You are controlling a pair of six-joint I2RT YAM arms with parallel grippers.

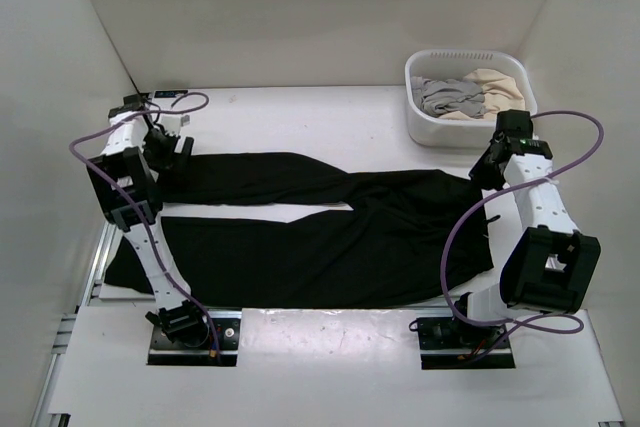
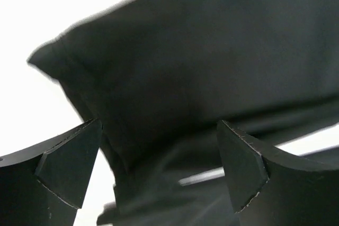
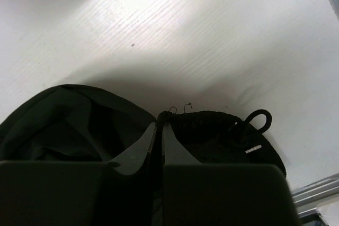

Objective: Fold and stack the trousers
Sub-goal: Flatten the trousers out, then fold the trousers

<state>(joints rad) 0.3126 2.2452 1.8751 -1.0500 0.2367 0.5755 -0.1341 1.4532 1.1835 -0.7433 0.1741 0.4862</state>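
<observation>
Lying flat, the soft black trousers (image 1: pixel 330 247) are pinched at the waistband by the right claw (image 3: pixel 159 126); left claw (image 2: pixel 159 125) gapes.

The right gripper (image 3: pixel 159 125), jaws nearly touching, apparently pinches the trousers (image 3: pixel 212 133).

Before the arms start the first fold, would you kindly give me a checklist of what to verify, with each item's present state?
1. The trousers lie flat, legs apart: ok.
2. The left gripper is open: ok.
3. The far leg's cuff sits between its fingers: cannot tell; the cloth shows in the gap, but how deep it sits is unclear.
4. The right gripper is shut on the waistband: ok, it seems; the cloth bunches up to its tips.
5. The basket stands apart from the trousers: ok.
</observation>
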